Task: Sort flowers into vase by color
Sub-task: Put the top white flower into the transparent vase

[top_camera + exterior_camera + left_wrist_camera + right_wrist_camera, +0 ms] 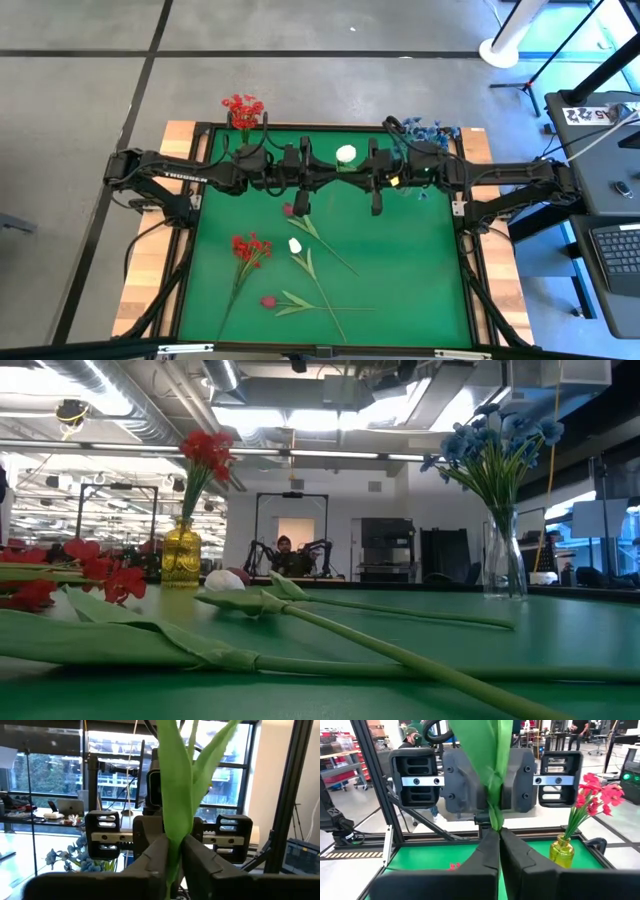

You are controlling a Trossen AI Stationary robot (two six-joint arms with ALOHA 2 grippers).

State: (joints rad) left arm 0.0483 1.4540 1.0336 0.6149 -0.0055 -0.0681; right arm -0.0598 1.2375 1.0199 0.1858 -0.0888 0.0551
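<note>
A white tulip (346,153) with green leaves is held in the air over the far middle of the table, between both grippers. My left gripper (326,172) (174,845) and my right gripper (364,172) (499,832) face each other fingertip to fingertip, both shut on it. On the green mat lie a dark red bud stem (290,210), a red cluster (250,246), another white tulip (295,245) and a dark pink bud stem (268,301). A yellow vase (181,555) holds red flowers (243,106). A clear vase (503,565) holds blue flowers (428,130). My left gripper pinches the tulip's green leaf and stem (176,827) between its two fingers, coming level from the table's left, fingers across the stem. The tulip is lifted clear. My right gripper pinches the same tulip's stem (495,817) between its two fingers, level from the table's right, fingers across the stem, just opposite my left gripper.
Both vases stand at the far edge, yellow at far left, clear at far right. The loose stems lie over the mat's left and middle; its right half (420,270) is bare. A raised dark frame (470,270) borders the mat. A person (284,550) sits far behind the table.
</note>
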